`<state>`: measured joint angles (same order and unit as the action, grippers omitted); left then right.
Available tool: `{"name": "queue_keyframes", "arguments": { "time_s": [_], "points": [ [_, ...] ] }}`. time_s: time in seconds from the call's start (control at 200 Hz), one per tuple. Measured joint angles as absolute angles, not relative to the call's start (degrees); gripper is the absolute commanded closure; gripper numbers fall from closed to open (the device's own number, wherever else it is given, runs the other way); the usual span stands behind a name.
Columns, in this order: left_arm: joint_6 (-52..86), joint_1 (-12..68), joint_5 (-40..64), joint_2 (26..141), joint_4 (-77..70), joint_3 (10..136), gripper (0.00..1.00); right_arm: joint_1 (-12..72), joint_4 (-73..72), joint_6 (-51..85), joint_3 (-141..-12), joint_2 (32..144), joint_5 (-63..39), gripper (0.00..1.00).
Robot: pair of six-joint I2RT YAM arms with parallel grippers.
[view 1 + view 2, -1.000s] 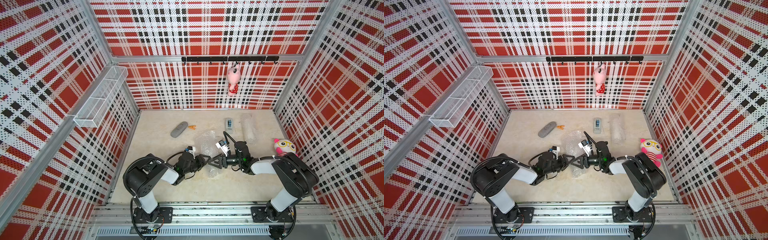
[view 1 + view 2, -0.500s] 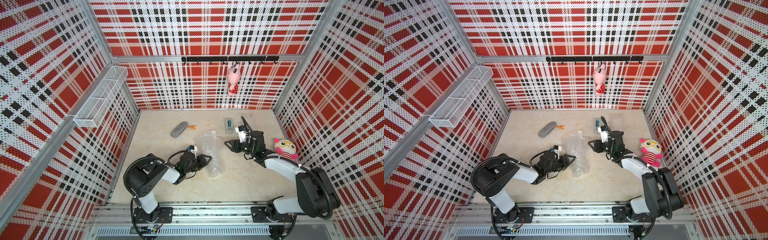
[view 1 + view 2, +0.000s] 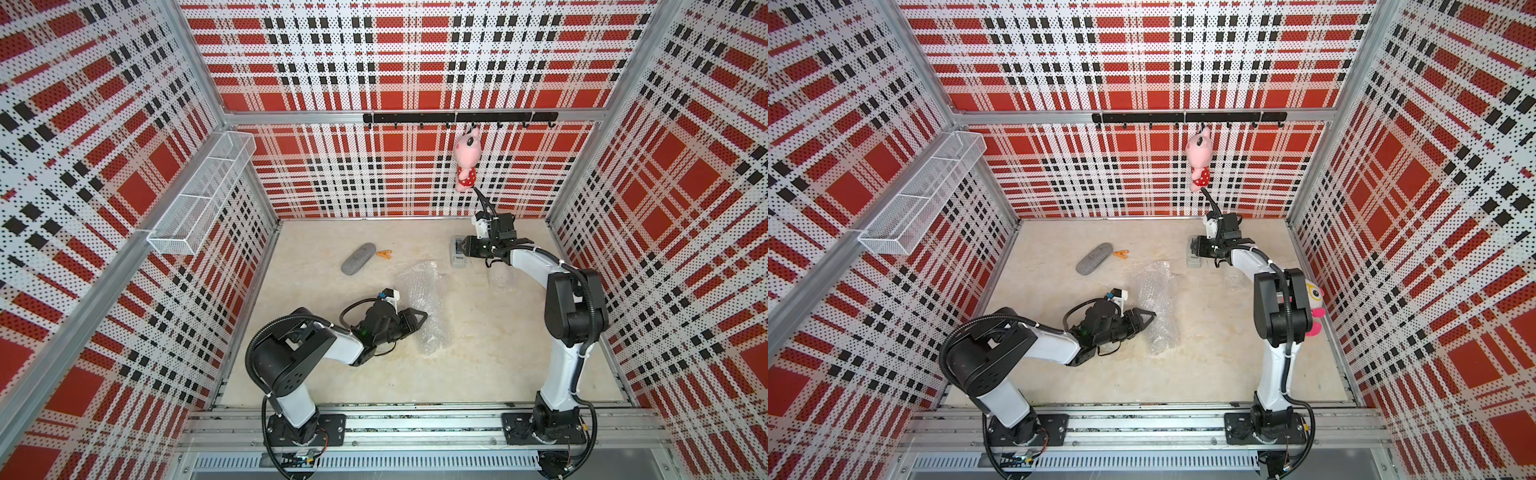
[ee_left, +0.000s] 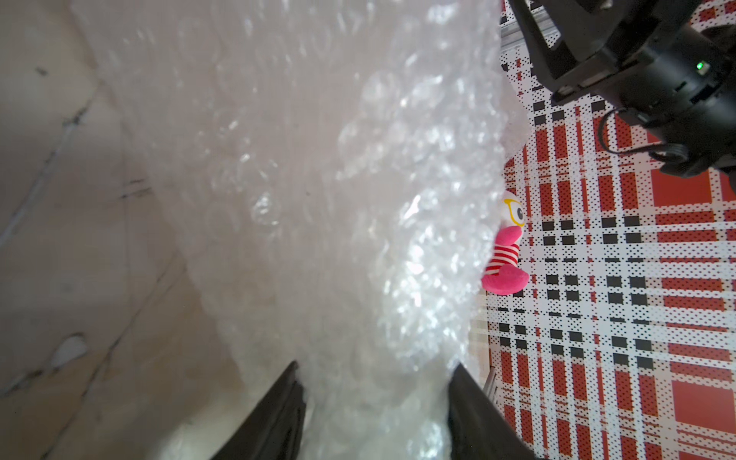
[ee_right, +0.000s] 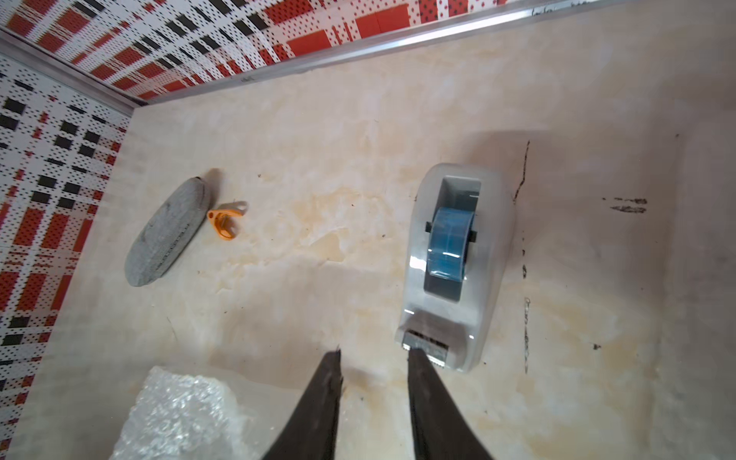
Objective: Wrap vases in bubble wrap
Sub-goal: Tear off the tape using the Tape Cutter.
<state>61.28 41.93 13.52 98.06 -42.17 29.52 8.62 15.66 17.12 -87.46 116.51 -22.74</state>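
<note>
At tape dispenser, right gripper outstretched

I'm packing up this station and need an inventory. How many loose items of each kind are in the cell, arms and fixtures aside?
bubble wrap bundles: 2
tape dispenser: 1
grey oval case: 1
orange clip: 1
plush toys: 2
Total: 7
</note>
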Motion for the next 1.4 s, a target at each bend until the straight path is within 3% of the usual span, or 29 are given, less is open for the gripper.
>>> {"name": "queue_keyframes", "arguments": {
  "time_s": [0.115, 0.346, 0.516, 0.972, 1.188, 1.398],
  "points": [
    [60.3, 42.5, 12.7, 97.9, -39.9, 30.8, 0.44, 8.5, 18.8, 16.1, -91.3, 119.4, -22.2, 0.67],
    [59.7, 42.6, 12.2, 97.6, -38.8, 31.2, 0.45, 8.5, 21.9, 14.6, -94.9, 122.9, -21.6, 0.54],
    [59.6, 42.6, 12.0, 97.5, -38.5, 31.3, 0.45, 8.5, 23.0, 14.4, -94.9, 124.8, -21.9, 0.54],
    [59.5, 42.6, 11.9, 97.4, -37.9, 31.6, 0.45, 8.2, 22.0, 15.1, -96.5, 127.6, -24.1, 0.73],
    [59.5, 42.7, 11.9, 97.4, -37.8, 31.7, 0.45, 7.8, 22.1, 15.7, -98.3, 128.8, -24.9, 1.0],
    [59.5, 42.8, 12.0, 97.5, -37.6, 31.9, 0.45, 7.9, 22.1, 16.8, -98.6, 128.9, -25.9, 1.0]
  ]
}}
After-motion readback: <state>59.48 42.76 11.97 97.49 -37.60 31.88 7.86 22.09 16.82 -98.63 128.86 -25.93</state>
